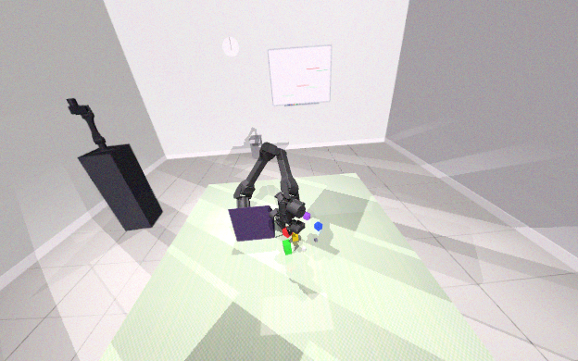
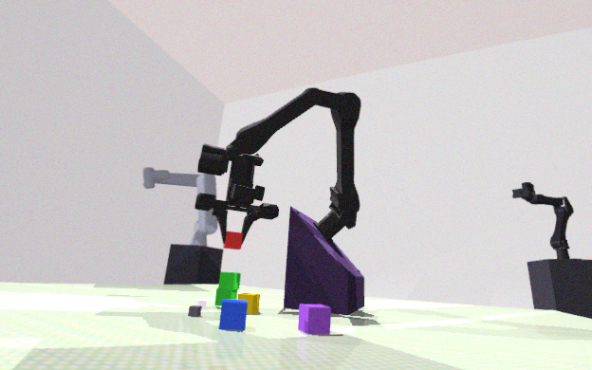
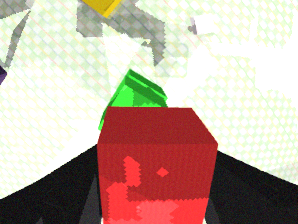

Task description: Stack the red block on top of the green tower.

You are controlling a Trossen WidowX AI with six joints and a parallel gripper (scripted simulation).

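The red block [image 1: 286, 232] [image 2: 232, 240] [image 3: 157, 170] is held in the air between the fingertips. My gripper [image 2: 233, 242] is shut on it and points down. The green tower [image 1: 287, 247] [image 2: 229, 288] [image 3: 131, 96] stands upright on the table, two green blocks high, the upper one slightly offset. In the exterior view the red block is above the tower with a gap between them. In the wrist view the red block hides part of the tower, which shows just beyond its far edge.
A yellow block [image 1: 295, 237] [image 2: 249, 304] [image 3: 102, 6] stands near the tower. A blue block [image 1: 318, 226] [image 2: 233, 315], a purple block [image 1: 307, 216] [image 2: 314, 319] and a small dark cube [image 1: 316, 240] [image 2: 194, 311] lie around. A dark purple wedge [image 1: 252, 224] [image 2: 315, 275] stands by the arm's base.
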